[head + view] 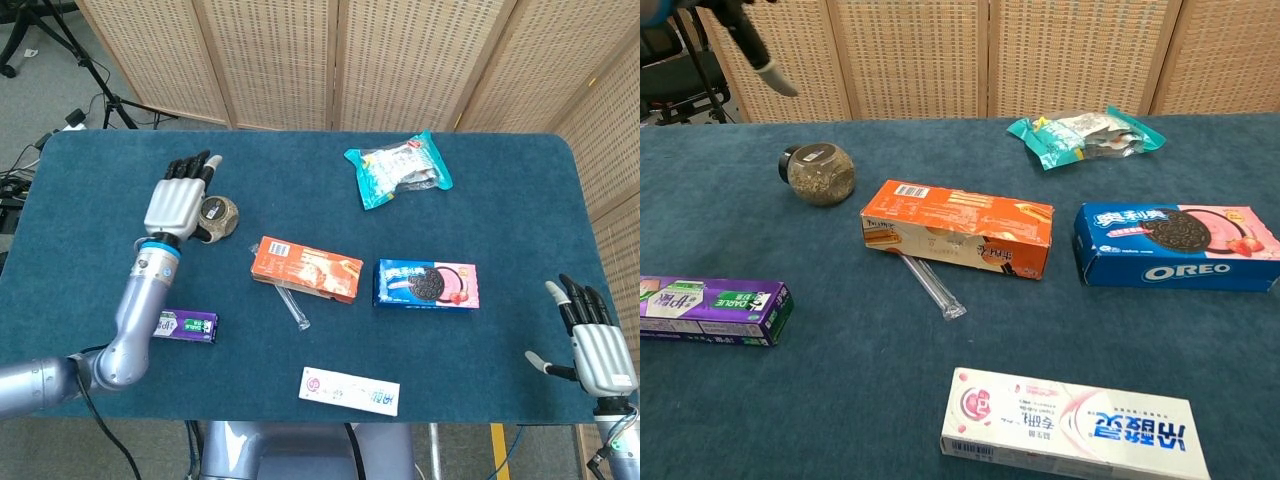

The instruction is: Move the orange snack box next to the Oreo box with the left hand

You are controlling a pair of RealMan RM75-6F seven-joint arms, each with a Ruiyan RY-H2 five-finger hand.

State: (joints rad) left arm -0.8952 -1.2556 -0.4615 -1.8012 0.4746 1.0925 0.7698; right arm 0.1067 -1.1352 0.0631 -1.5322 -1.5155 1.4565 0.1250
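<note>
Lying flat on the blue table (500, 180), the orange snack box (306, 268) sits just left of the Oreo box (426, 283), narrow gap between, long axis slightly skewed vs the Oreo. Looks basically placed already, judging from layout.

Left hand (180, 198) is raised up-left, well apart from the box, over/near the small jar (215, 215); fingers extended and fairly close together, holding nothing. In chest view only a finger (760, 58) shows at top-left corner. Right hand (590, 340) hangs off the table's right edge, fingers spread, empty.

Handling, my read: thin cardboard carton, prob light, stiff along edges but faces can dent if squeezed hard. Smooth print = a bit slippery on the pads. Best hold: across the short width near mid-length, thumb on one long side, fingers on the other; or just push it flat, cloth-like table should let it slide w/ some drag.

Clear plastic tube (293, 305) lies touching or just under the box's near edge; could snag or roll if box gets shifted again.
</note>
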